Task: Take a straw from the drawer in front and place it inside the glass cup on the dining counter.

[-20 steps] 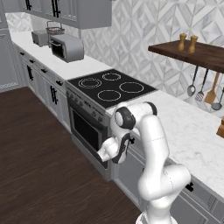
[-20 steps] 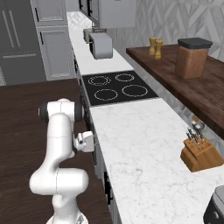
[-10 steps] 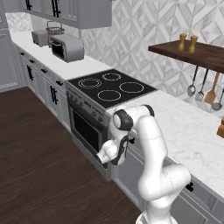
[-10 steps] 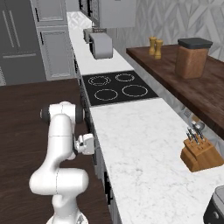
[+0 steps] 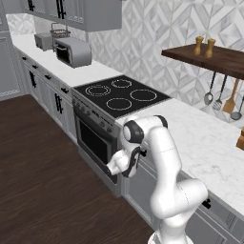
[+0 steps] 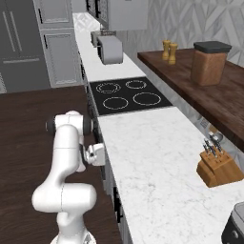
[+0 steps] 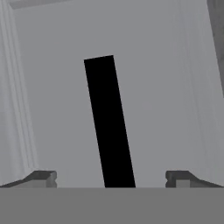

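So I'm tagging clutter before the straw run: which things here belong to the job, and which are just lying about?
For the job:
- drawer front
- its black bar handle
- gripper, open, straddling the handle

Just lying about:
- stove
- toaster oven
- knife block
- brown canister
- shakers
- hanging utensils

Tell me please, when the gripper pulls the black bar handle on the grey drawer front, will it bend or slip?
The handle looks like a straight, solid bar, so it probably stays stiff. Its smooth black face may be slippery. The gripper is open, with its fingertips on both sides of it, so closing should hold it.
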Available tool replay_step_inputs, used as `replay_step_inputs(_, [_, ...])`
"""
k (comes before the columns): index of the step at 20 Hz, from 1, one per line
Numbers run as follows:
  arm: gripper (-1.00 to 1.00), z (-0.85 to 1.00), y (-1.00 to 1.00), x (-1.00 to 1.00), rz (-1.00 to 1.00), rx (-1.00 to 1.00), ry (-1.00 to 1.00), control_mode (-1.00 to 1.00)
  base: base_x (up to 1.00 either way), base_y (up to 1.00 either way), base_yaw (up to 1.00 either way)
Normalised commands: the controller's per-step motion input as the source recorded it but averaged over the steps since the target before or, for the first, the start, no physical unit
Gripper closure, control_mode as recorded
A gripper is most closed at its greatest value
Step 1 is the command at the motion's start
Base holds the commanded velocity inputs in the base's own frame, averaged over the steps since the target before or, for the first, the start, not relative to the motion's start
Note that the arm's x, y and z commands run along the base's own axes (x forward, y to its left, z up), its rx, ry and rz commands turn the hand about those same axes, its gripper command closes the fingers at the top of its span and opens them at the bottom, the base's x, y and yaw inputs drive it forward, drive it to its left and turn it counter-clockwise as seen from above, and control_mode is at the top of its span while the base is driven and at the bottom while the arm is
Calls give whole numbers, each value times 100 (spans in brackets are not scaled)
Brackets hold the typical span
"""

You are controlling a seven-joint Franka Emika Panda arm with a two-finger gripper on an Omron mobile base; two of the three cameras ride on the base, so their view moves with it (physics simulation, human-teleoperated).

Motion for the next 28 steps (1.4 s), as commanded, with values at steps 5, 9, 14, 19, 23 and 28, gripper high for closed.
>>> replay_step_inputs(5, [-100, 0, -18, 43, 0, 0, 0, -100, 0, 0, 0])
replay_step_inputs(9, [100, -1, -1, 15, 0, 0, 0, -100, 0, 0, 0])
replay_step_inputs(14, [100, 0, 15, -6, 0, 0, 0, -100, 0, 0, 0])
replay_step_inputs(19, [100, 0, 63, -30, 0, 0, 1, -100, 0, 0, 0])
replay_step_inputs(23, [100, 0, 93, -41, 2, 0, 6, -100, 0, 0, 0])
replay_step_inputs(28, [100, 0, 100, -44, 4, 0, 10, -100, 0, 0, 0])
